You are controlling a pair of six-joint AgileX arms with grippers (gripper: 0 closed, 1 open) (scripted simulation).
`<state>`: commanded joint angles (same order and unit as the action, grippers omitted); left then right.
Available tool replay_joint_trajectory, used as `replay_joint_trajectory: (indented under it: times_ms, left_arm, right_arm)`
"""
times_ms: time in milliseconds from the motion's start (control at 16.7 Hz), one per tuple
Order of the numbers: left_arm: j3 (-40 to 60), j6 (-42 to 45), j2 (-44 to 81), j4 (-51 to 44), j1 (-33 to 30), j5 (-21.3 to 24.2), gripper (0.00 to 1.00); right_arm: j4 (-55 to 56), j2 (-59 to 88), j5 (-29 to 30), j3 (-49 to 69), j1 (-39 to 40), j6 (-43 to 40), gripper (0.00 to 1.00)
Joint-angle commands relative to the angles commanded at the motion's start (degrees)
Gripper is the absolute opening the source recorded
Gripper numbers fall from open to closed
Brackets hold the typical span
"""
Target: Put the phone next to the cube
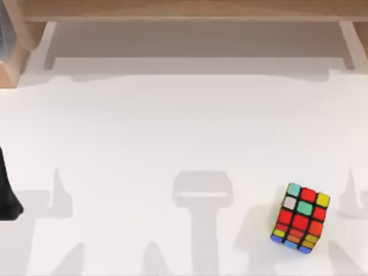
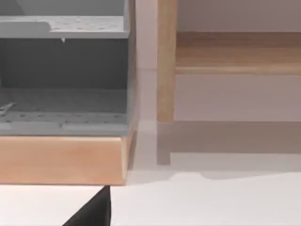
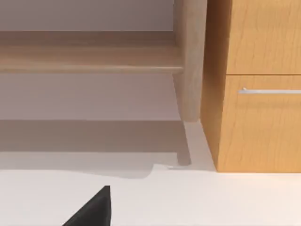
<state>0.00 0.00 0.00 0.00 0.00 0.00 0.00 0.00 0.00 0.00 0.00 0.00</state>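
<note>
The cube [image 1: 301, 217] stands on the white table [image 1: 172, 126] near the front right, a 3x3 puzzle with a black grid, mostly red stickers on its side and mixed colours on top. The phone is out of view. A dark part of my left arm [image 1: 7, 195] juts in at the table's left edge, far from the cube. A black wedge of my left gripper [image 2: 91, 211] sits low in the left wrist view, over bare table. A similar black wedge of my right gripper [image 3: 91, 211] shows in the right wrist view, also over bare table.
A wooden shelf frame [image 1: 184, 11] runs along the back edge, with posts at both ends. A grey open-fronted rack on a wooden base [image 2: 61, 94] stands at the back left. A wooden drawer unit with a metal handle [image 3: 254, 94] stands at the back right.
</note>
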Motion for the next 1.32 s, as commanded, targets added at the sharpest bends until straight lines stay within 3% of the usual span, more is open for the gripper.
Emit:
replay_joint_trajectory:
  times_ms: [240,480,1320]
  left_arm:
    - [1.5,0.2,1.9,-1.3,0.8,-0.2,1.0]
    - [9.2,1.4,12.9,-7.8,4.1,-0.5,1.0]
    - [51.9,8.3,86.9,-42.8,19.6,0.1,1.0]
  right_arm:
    - [0.0,0.0,0.0,0.0,0.0,0.0,1.0]
    - [0.0,0.0,0.0,0.0,0.0,0.0,1.0]
    - [0.0,0.0,0.0,0.0,0.0,0.0,1.0]
